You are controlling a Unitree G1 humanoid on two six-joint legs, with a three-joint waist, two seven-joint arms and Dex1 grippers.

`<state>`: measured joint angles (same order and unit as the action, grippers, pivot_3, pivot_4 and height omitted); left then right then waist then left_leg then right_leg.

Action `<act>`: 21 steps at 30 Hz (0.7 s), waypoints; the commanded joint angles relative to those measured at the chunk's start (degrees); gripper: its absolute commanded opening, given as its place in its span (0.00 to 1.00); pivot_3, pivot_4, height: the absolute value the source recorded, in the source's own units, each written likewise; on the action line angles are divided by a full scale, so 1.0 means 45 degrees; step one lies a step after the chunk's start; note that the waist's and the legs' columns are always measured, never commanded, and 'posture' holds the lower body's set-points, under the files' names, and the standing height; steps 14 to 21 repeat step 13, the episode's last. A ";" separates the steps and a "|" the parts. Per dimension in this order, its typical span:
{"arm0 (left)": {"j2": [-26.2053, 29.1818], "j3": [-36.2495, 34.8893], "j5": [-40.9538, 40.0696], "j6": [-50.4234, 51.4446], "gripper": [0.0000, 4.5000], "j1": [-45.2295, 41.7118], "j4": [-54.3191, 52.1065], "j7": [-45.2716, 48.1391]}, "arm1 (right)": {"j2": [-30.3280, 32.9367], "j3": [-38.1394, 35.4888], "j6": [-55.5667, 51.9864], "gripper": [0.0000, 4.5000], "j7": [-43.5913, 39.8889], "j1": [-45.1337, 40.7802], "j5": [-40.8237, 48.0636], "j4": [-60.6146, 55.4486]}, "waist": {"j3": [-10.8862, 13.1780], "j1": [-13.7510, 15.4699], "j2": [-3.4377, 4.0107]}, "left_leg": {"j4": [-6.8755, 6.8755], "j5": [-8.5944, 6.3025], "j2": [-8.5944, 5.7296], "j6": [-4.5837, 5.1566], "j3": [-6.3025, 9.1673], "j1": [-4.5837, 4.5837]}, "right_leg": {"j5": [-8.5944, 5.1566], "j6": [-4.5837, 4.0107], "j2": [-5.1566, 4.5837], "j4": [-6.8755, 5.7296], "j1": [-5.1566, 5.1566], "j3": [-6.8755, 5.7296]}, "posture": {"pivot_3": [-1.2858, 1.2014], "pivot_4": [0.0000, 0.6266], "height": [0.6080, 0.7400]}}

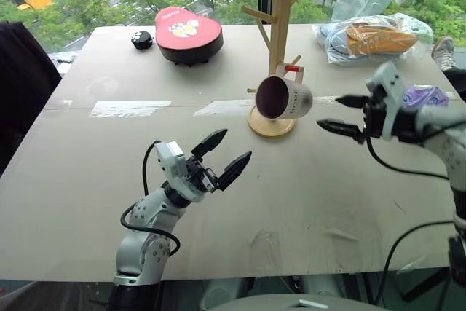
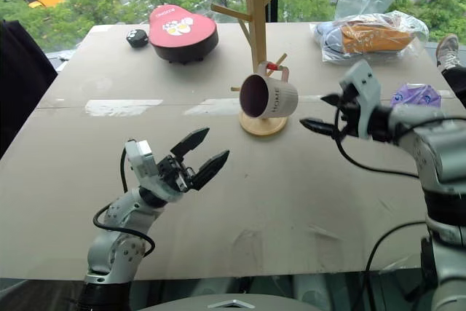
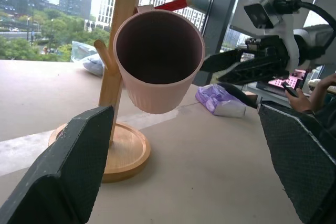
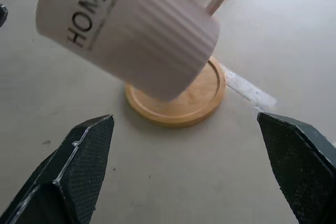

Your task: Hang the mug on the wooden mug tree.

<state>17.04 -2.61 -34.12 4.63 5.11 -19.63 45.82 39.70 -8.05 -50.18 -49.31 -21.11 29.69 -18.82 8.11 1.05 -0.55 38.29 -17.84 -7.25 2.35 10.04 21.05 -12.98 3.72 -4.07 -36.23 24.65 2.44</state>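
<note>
The mug (image 1: pixel 285 97) carries the word "HOME" in dark capitals on its side, with a line of smaller lettering beneath it that is too fine to read. The body is white, vertically ribbed toward the base, with a dark maroon interior and a white loop handle. It hangs by that handle from the red-tipped peg of the wooden mug tree (image 1: pixel 278 30), just right of centre in the head view, tilted so its mouth faces the lower left of the frame. Neither gripper touches it.

The tree is a light wooden post with angled pegs, standing on a round disc base that rests on the grey table (image 1: pixel 87 180).

The right gripper (image 1: pixel 341 115) sits right of the mug, a little apart from it, both black fingers spread wide with nothing between them. The left gripper (image 1: pixel 221 155) sits at lower centre-left, its fingers likewise parted and empty, pointing toward the mug.

At upper centre-left lies a red-topped case (image 1: pixel 188 32) with a cartoon print and unreadable white writing. Clear plastic bags (image 1: pixel 368 38) occupy the upper right.
</note>
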 commanded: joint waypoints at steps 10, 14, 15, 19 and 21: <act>0.1234 0.1668 0.4205 0.0970 1.00 0.1790 0.1153 -0.2064 | -0.3899 0.0471 0.9561 0.98 -0.0214 0.5421 -0.1887 0.2570 | -0.0003 -0.0074 0.0049 | -0.0023 -0.0004 -0.0002 0.0000 -0.0076 -0.0289 | -0.0004 0.0013 0.0012 -0.0083 -0.0218 0.0077 | 0.52 0.24 1.00; 0.1237 0.1649 0.4701 0.0494 1.00 0.2147 0.1052 -0.2416 | -0.4209 0.0357 1.0640 0.98 -0.0413 0.5354 -0.1757 0.3337 | -0.0016 -0.0098 0.0064 | -0.0024 -0.0005 0.0000 0.0000 -0.0078 -0.0306 | -0.0004 0.0013 0.0017 -0.0086 -0.0225 0.0085 | 0.52 0.24 1.00; 0.1237 0.1649 0.4701 0.0494 1.00 0.2147 0.1052 -0.2416 | -0.4209 0.0357 1.0640 0.98 -0.0413 0.5354 -0.1757 0.3337 | -0.0016 -0.0098 0.0064 | -0.0024 -0.0005 0.0000 0.0000 -0.0078 -0.0306 | -0.0004 0.0013 0.0017 -0.0086 -0.0225 0.0085 | 0.52 0.24 1.00; 0.1237 0.1649 0.4701 0.0494 1.00 0.2147 0.1052 -0.2416 | -0.4209 0.0357 1.0640 0.98 -0.0413 0.5354 -0.1757 0.3337 | -0.0016 -0.0098 0.0064 | -0.0024 -0.0005 0.0000 0.0000 -0.0078 -0.0306 | -0.0004 0.0013 0.0017 -0.0086 -0.0225 0.0085 | 0.52 0.24 1.00; 0.1237 0.1649 0.4701 0.0494 1.00 0.2147 0.1052 -0.2416 | -0.4209 0.0357 1.0640 0.98 -0.0413 0.5354 -0.1757 0.3337 | -0.0016 -0.0098 0.0064 | -0.0024 -0.0005 0.0000 0.0000 -0.0078 -0.0306 | -0.0004 0.0013 0.0017 -0.0086 -0.0225 0.0085 | 0.52 0.24 1.00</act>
